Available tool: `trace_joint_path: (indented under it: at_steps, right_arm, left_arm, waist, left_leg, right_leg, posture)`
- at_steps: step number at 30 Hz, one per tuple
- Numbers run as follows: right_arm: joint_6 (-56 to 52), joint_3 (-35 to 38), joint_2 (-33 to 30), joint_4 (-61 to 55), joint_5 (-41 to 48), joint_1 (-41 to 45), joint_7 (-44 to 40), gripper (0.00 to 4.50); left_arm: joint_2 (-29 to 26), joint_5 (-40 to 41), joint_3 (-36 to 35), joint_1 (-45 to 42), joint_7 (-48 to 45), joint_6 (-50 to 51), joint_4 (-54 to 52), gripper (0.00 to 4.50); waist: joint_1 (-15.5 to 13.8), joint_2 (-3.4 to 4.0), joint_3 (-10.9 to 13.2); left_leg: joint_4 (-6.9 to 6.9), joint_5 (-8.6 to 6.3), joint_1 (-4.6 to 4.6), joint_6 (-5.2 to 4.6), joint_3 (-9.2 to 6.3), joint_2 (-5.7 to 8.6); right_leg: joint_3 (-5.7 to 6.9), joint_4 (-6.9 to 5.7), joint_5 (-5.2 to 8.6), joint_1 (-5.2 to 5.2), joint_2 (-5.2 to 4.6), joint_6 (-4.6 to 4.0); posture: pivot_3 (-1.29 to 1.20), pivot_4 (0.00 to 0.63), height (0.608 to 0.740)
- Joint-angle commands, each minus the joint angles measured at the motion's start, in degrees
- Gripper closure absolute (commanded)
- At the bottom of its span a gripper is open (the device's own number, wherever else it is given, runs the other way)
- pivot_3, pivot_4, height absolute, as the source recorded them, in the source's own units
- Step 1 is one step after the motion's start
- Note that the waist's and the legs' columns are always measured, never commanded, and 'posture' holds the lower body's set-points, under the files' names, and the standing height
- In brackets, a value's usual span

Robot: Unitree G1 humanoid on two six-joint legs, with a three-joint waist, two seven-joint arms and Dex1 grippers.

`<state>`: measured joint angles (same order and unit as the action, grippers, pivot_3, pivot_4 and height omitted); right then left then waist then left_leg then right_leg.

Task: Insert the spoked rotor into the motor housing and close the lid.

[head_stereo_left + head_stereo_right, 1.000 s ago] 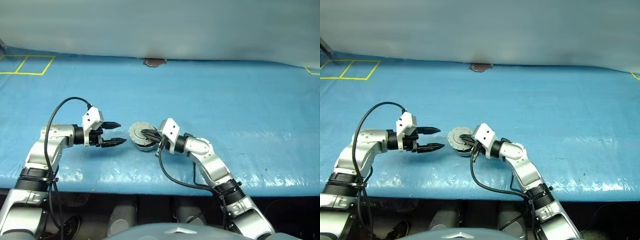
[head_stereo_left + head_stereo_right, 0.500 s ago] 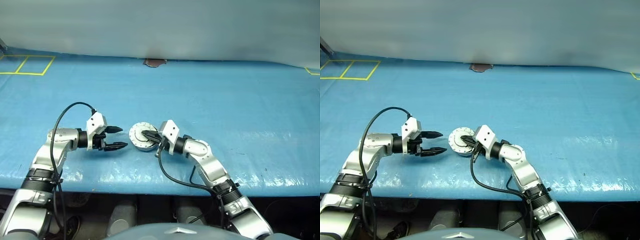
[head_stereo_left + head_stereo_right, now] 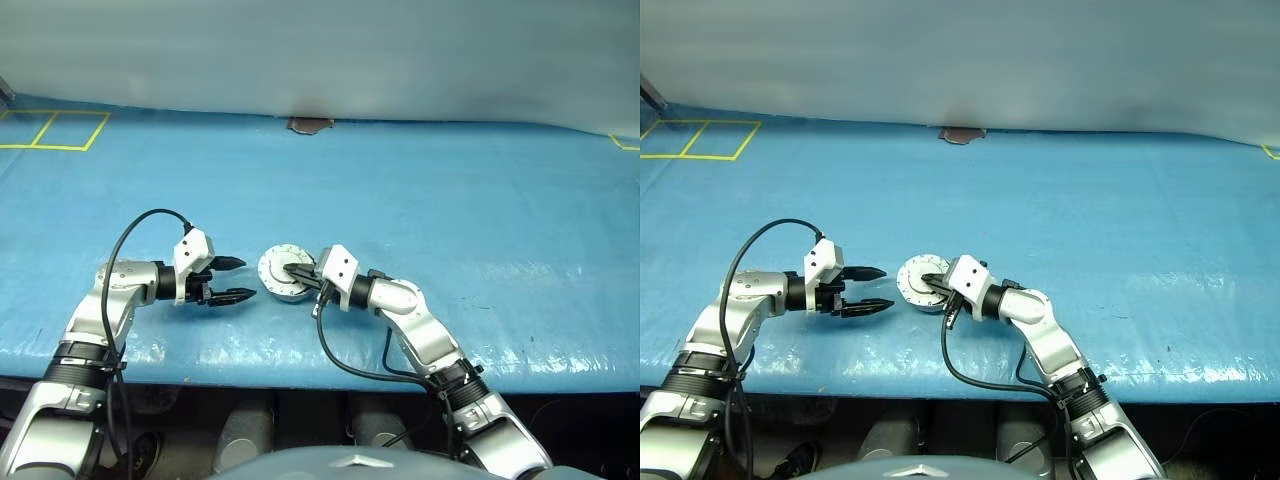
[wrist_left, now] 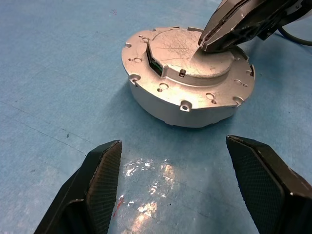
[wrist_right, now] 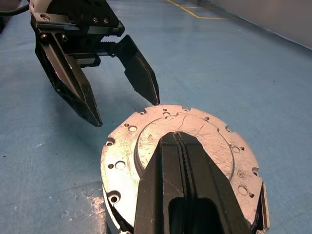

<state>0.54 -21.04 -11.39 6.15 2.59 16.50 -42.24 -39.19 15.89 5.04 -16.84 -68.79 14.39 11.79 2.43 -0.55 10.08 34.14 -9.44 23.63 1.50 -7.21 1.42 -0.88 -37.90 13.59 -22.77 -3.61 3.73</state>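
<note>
The motor housing (image 3: 285,291) stands on the blue table, a shallow round silver cup. Its lid (image 4: 190,58) lies flat on top, plain pale grey face up, with small holes around the rim. My right gripper (image 3: 291,270) is shut, and its joined tips rest on the middle of the lid (image 5: 204,141). My left gripper (image 3: 245,278) hovers just left of the housing, open and empty, pointing at the housing's side wall (image 4: 180,109). From the right wrist, the left gripper (image 5: 126,112) hangs close to the lid's rim. The spoked rotor is out of view.
The blue table cover (image 3: 450,200) stretches wide behind and to the right of the housing. Yellow tape squares (image 3: 55,128) mark the far left corner. A brown patch (image 3: 310,124) sits at the back edge. The table's front edge (image 3: 300,380) runs just below the arms.
The lid, slightly tilted above the housing a second ago, now lies flat on it. My left gripper has sunk a little toward the table, still open.
</note>
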Motion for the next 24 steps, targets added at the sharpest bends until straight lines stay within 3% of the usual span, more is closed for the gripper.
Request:
trace_joint_path:
  at_steps: [1, 9, 21, 24]
  right_arm:
    - [-0.1, -0.8, 1.1, 0.1, 0.2, 0.4, -0.3, 4.48]
    - [0.8, 0.5, 2.3, 4.9, 0.0, -0.4, 0.6, 4.48]
    - [-8.5, 4.1, 1.1, -10.2, 3.5, -1.0, 3.6, 4.48]
    - [-11.1, 5.1, 0.8, -11.3, 3.3, -0.7, 5.2, 3.87]
  left_arm:
    - [0.2, -0.1, -0.4, -0.5, -0.1, -0.8, 0.0, 0.75]
    - [1.8, -0.4, 0.1, -1.3, 0.2, -2.0, 1.1, 0.75]
    - [3.0, 0.0, -0.1, -0.9, 1.0, -3.4, 0.8, 0.75]
    - [3.4, -0.1, 0.0, -0.7, 1.3, -3.5, 0.6, 0.75]
  waist:
    - [0.0, 0.00, 0.0]
    - [0.0, -0.01, 0.0]
    - [-0.2, -0.01, 0.0]
    - [-0.2, -0.01, 0.0]
  left_leg:
    - [0.00, 0.00, 0.00, 0.00, 0.00, 0.00]
    - [0.01, 0.01, -0.07, 0.01, 0.00, -0.01]
    - [0.02, 0.03, 0.00, 0.05, -0.02, 0.00]
    - [0.02, 0.03, 0.00, 0.05, -0.03, 0.00]
  right_leg:
    - [0.00, 0.00, 0.00, 0.00, 0.00, 0.00]
    - [0.00, -0.02, 0.09, 0.06, 0.01, -0.16]
    - [0.00, -0.02, 0.07, 0.00, 0.01, -0.13]
    - [0.00, -0.02, 0.10, 0.01, 0.01, -0.17]
  posture:
    - [0.00, 0.150, 0.740]
    - [0.00, 0.150, 0.740]
    - [0.00, 0.150, 0.740]
    - [0.00, 0.150, 0.740]
